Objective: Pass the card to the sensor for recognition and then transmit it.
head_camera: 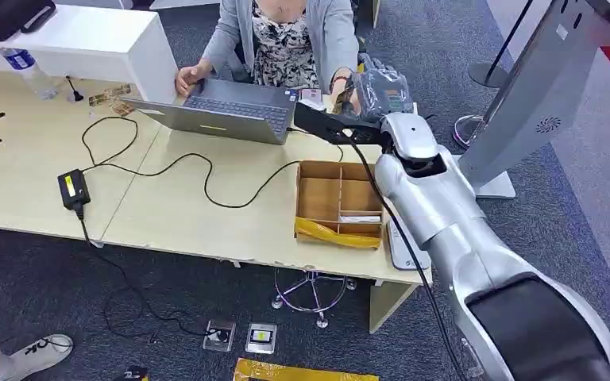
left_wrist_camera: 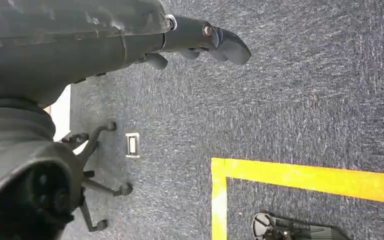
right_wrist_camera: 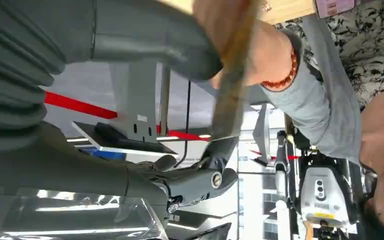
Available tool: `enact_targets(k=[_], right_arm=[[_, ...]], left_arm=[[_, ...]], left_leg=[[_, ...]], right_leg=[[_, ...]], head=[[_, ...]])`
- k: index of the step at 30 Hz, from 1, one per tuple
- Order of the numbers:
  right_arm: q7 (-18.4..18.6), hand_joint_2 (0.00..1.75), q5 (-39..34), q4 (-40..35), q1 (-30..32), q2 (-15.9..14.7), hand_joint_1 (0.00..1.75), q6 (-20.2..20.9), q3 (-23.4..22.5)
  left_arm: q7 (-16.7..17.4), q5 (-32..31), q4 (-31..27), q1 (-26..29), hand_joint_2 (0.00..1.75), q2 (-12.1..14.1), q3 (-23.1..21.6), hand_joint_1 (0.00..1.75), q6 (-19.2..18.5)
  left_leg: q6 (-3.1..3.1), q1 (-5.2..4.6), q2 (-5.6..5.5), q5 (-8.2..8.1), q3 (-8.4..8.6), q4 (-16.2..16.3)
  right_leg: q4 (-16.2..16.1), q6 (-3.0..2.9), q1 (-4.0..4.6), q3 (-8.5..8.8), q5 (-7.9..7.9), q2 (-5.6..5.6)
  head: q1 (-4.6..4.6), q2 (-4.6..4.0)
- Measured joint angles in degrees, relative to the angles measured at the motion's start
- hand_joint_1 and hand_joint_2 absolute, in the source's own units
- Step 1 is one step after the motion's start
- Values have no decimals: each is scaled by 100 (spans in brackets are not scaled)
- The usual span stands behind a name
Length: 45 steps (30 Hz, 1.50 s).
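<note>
My right hand (head_camera: 377,89) is stretched over the far side of the desk toward a seated person. It pinches a thin brownish card (right_wrist_camera: 231,87), seen edge-on between the grey thumb (right_wrist_camera: 180,47) and a dark finger (right_wrist_camera: 215,177); in the head view the card (head_camera: 343,101) is small, next to the hand. The person's hand (right_wrist_camera: 240,30), with a bead bracelet on the wrist, is on the card's other end. The grey slanted sensor stand (head_camera: 536,99) rises to my right. My left hand (left_wrist_camera: 200,40) hangs over blue carpet, fingers loosely extended, holding nothing.
A cardboard box with compartments (head_camera: 310,198) sits on the desk's near right corner. A laptop (head_camera: 222,111) lies in front of the person. A black power adapter (head_camera: 73,188) and its cables cross the desk (head_camera: 32,175). Yellow tape (left_wrist_camera: 305,177) marks the floor.
</note>
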Motion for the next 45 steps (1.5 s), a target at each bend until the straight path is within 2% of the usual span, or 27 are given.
enact_targets(k=[11, 15, 18, 22, 25, 27, 31, 33, 39, 42, 45], right_arm=[[-107, 0, -197, 147, -156, -81, 0, -13, 2], [-42, 0, -605, 238, -264, -212, 0, -11, -61], [-50, 0, -1052, 278, -291, -392, 0, -175, -252], [-17, 0, -1666, 315, -321, -819, 0, -404, -650], [219, 0, -1821, 361, -319, -1172, 0, -418, -877], [444, 0, -1836, 389, -319, -1496, 0, -411, -1017], [697, 0, -1736, 455, -310, -2406, 0, -326, -1270], [796, 0, -1677, 476, -307, -2678, 0, -347, -1357], [1109, 0, -1368, 520, -301, -3316, 0, -931, -1434], [1261, 0, -1388, 555, -237, -3687, 0, -960, -1532], [1268, 0, -1427, 575, -71, -3932, 0, -940, -1585]], left_arm=[[2, 2, 0, 2, 0, 24, -42, 0, -2], [0, 50, 0, 18, 0, 26, -46, 0, 4], [0, 90, 0, 21, 0, 11, -44, 0, 18], [-24, 194, 0, 43, 0, -28, -44, 0, 50], [-22, 243, 0, 60, 0, -48, -44, 0, 52], [24, 249, 0, 65, 0, -59, -44, 0, 50], [179, 269, 0, 108, 0, -50, -44, 0, 44], [186, 293, 4, 131, 0, -44, -44, 0, 48], [157, 369, 7, 96, 0, -33, -44, 0, 98], [61, 400, 7, 111, 0, -31, -44, 0, 109], [24, 433, 7, 92, 0, -24, -44, 0, 109]], left_leg=[[0, -1, 0, 0, -3, 1], [0, -1, 1, 0, -3, 2], [0, -2, 1, 0, -3, 6], [1, -2, -1, 0, -3, 14], [1, -4, 1, -1, -4, 18], [2, -5, -3, -1, -4, 24], [3, -5, -22, -2, -24, 32], [4, -5, -12, -3, -24, 34], [7, -1, 15, -6, -24, 35], [8, 0, 0, -5, -31, 34], [7, 0, 10, -6, -30, 34]], right_leg=[[-1, 0, -1, -5, 0, -1], [-2, 0, -1, -7, 0, 1], [-3, 1, -2, -9, 1, 0], [-7, 1, -2, -5, 1, -4], [-8, 5, -4, -9, 4, -2], [-9, 7, -5, -8, 5, -3], [-9, 8, -5, -4, 6, -23], [-8, 8, -7, -10, 6, -15], [-7, 11, -4, -25, 13, 10], [-5, 11, -2, -26, 13, -4], [-5, 11, -2, -27, 13, 2]], head=[[-2, 0], [0, 0], [0, 0], [2, 0], [-2, 0], [0, 0], [-2, 0], [2, 0], [-2, 0], [0, 0], [-2, 0]])
